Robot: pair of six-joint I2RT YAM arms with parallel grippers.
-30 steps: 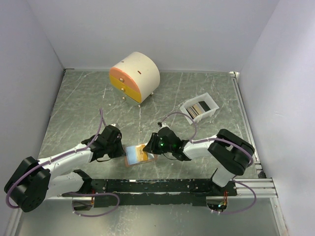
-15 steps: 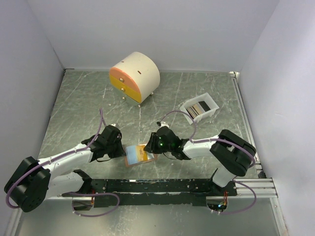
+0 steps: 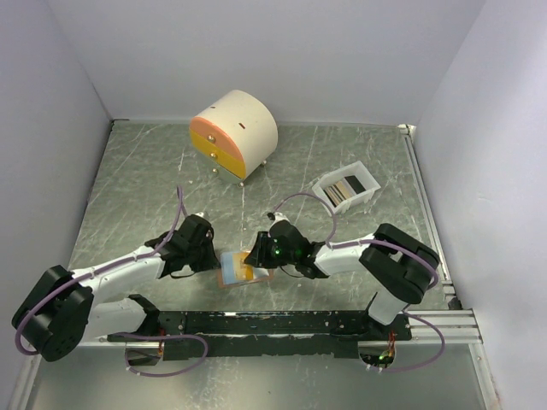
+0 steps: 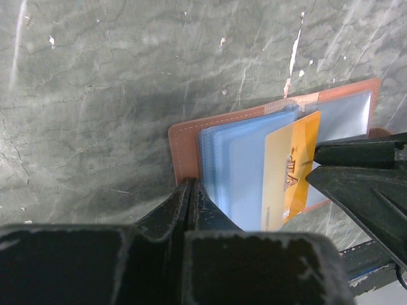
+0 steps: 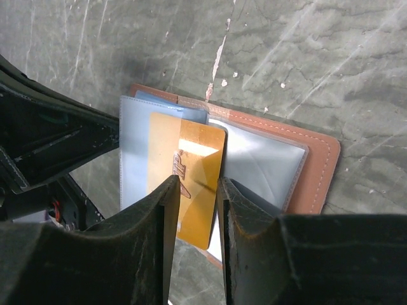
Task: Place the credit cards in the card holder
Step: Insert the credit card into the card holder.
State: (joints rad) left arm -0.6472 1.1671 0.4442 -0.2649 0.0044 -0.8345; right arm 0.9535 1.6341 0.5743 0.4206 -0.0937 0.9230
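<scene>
Card holder (image 3: 238, 272) between two low, inward-angled arms (image 3: 128, 272)

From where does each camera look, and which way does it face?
Top external: above, behind the robot, facing down at the grey marbled table; left arm and right arm show.
Left wrist: on the left arm, looking down past the shut left claw at the salmon-brown leather card holder.
Right wrist: on the right arm, looking between the right claw's parted fingers onto the gold card.
Shared: both wrist views show holder and card.
</scene>
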